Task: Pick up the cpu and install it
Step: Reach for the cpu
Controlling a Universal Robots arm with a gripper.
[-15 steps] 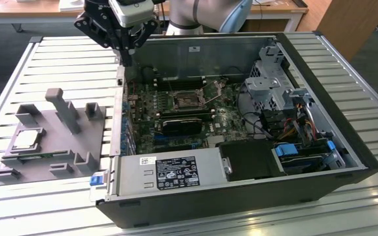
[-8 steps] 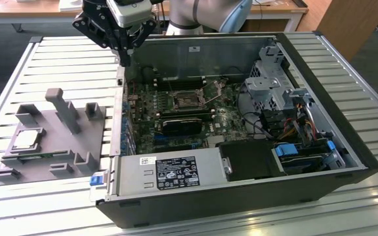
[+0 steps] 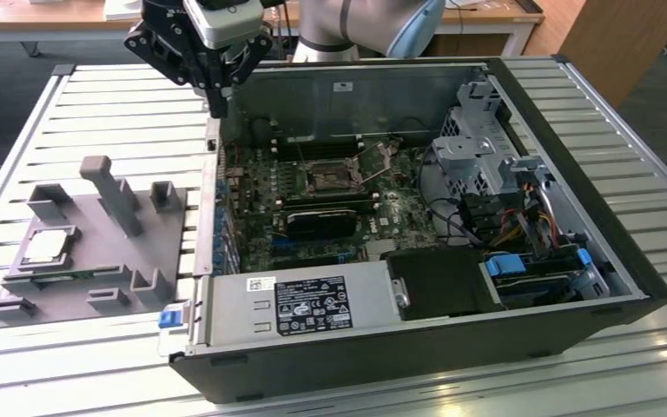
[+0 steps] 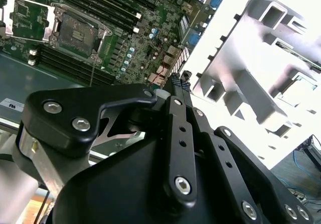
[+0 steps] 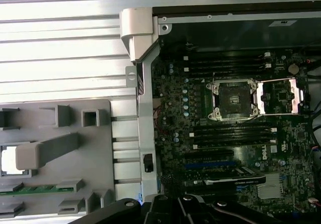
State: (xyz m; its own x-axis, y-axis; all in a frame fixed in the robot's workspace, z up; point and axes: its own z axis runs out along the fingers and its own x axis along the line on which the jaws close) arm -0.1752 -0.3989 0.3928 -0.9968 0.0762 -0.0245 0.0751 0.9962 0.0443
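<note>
**Gripper over case corner, cpu on fixture**

The gripper (image 3: 215, 109) hangs above the far corner of the case (image 3: 426, 347), on the exterior view's left, over the wall next to the table (image 3: 102, 104). In the second wrist view the fingers (image 4: 175, 113) look pressed together at the tips with nothing between them. The gripper touches nothing.

The cpu (image 3: 49, 246) lies flat, silver side up, in a recess of the grey fixture (image 3: 102, 261). The fixture sits on the table to the exterior view's left of the case. The cpu is well apart from the gripper. In the first wrist view the cpu (image 5: 7, 163) shows as a bright square partly hidden behind a grey post (image 5: 45, 151) of the fixture (image 5: 100, 133).

The case lies open with the board (image 3: 310, 217) facing up. The socket (image 3: 331, 178) sits near the middle of the board. Both wrist views show the socket (image 5: 233, 99) (image 4: 75, 33) with its lid (image 5: 283, 96) (image 4: 25, 15) flipped open beside it. A green stick (image 5: 30, 189) lies in a fixture slot near the cpu.
</note>
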